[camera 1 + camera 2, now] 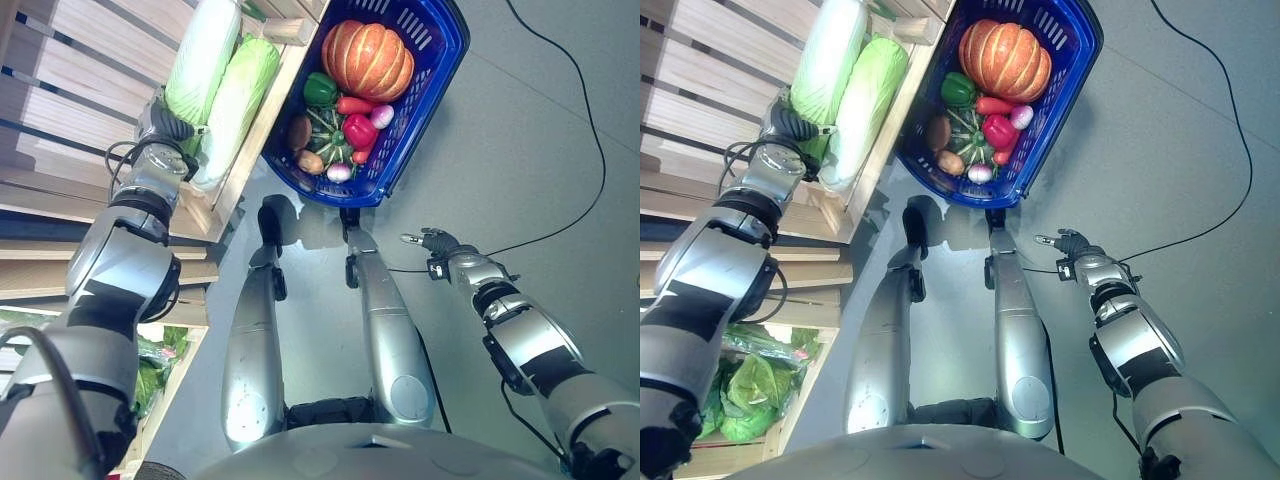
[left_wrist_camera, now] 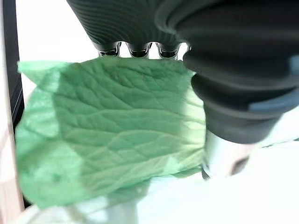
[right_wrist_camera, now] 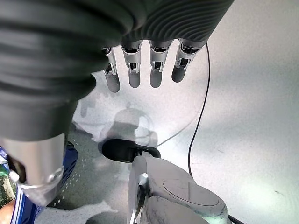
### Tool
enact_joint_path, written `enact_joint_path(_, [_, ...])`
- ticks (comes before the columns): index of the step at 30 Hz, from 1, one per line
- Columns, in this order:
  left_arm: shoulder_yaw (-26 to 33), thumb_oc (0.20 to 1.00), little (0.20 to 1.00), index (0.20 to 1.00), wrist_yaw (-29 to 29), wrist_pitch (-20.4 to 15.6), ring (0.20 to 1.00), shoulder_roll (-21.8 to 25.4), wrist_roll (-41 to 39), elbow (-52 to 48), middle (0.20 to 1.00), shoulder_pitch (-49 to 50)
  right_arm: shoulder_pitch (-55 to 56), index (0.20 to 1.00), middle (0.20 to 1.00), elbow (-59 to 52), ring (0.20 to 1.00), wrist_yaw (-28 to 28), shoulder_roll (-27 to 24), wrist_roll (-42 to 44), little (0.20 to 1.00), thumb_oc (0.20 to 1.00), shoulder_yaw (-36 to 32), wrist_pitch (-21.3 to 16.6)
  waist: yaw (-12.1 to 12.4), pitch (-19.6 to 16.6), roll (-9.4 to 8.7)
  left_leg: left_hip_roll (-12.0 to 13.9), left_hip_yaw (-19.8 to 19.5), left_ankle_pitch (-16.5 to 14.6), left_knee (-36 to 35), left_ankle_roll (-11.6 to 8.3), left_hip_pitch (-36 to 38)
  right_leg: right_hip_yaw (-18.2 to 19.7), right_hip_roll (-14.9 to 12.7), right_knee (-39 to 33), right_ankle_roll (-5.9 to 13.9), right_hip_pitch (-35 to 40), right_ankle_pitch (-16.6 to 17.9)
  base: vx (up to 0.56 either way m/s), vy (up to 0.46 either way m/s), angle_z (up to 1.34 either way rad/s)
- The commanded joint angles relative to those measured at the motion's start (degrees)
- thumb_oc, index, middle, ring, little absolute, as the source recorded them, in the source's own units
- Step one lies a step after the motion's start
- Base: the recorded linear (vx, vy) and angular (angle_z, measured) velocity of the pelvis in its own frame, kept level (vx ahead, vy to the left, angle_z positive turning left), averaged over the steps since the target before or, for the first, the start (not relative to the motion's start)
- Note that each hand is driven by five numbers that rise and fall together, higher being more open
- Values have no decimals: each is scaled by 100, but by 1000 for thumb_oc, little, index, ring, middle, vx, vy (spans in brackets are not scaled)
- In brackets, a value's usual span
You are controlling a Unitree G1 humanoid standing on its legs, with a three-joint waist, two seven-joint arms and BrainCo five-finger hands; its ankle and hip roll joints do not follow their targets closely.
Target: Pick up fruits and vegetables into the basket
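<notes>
Cabbages lie side by side in a wooden crate (image 1: 262, 110) on the shelf: one napa cabbage (image 1: 203, 60) farther left, a second cabbage (image 1: 238, 100) just beside it. The left hand (image 1: 163, 125) rests against the first cabbage's lower end; its fingers are hidden behind the leaves, so its grip cannot be told. The blue basket (image 1: 425, 95) sits on the grey floor (image 1: 520, 120), holding a pumpkin (image 1: 366, 58), green pepper (image 1: 320, 89), red pepper (image 1: 359, 130) and smaller vegetables. The right hand (image 1: 1065, 243) hangs above the floor, fingers straight, holding nothing.

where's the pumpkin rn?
The pumpkin sits in the blue basket on the floor ahead of the robot, at the far end, above the green pepper and the other vegetables in the eye views.
</notes>
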Motion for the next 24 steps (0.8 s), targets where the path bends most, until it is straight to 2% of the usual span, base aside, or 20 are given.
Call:
enact_joint_path(1, [-105,200,200,200,-320,67,200,-421,190,272,200,355,152,1000,1000,91,1000,-66,-19,113,1000,1000,161,104,23,-47,-27,-75,15,125,-162,-137,-172,-266,218,248,159,8,-267,0,0,0])
enact_joint_path(16, [14,200,200,200,-296,-170,200,-402,-171,251,200,446,141,1000,1000,122,1000,-66,-48,195,1000,1000,148,48,49,-47,3,-92,4,132,-169,-135,-184,-278,213,257,162,-13,-267,0,0,0])
enact_joint_path(24, [374,200,200,200,-44,-720,200,-317,-915,60,200,549,182,1000,1000,74,1000,-223,-83,648,1000,1000,-82,-336,71,-47,20,-91,-9,117,-220,-137,-86,-274,210,234,179,63,-273,0,0,0])
